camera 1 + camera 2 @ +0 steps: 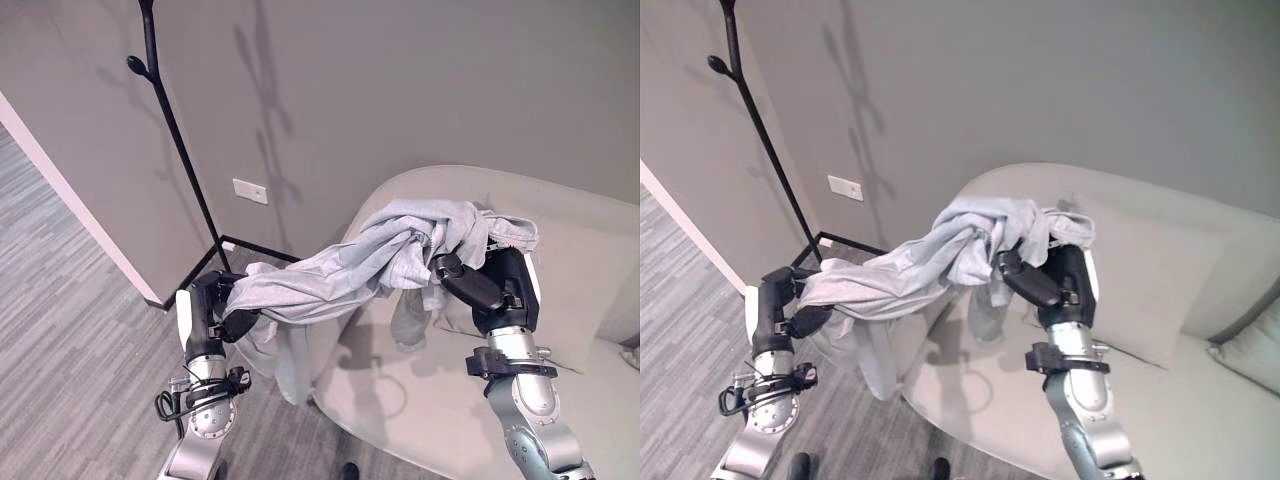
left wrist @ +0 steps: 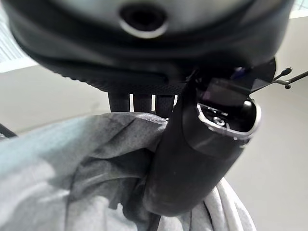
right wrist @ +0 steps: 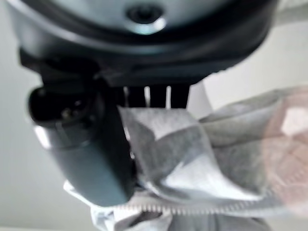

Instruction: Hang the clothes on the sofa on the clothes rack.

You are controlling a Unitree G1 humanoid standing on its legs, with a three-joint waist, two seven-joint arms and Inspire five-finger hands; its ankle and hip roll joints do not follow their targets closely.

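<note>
No text, labels, numbers — seemingly none legible

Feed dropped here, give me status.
Left hand and right hand both shut on grey garment, lifted off sofa. Clothes rack ahead left, unobstructed.

Even, moderately bright indoor lighting; clothes rack (image 1: 178,130) shadow cast rightward onto the grey wall (image 1: 420,90), soft shadows under the grey garment (image 1: 345,265) on the sofa (image 1: 420,390). Right wrist view heavily blurred at close range. Pinkish flare at one edge of the right wrist view.
</note>
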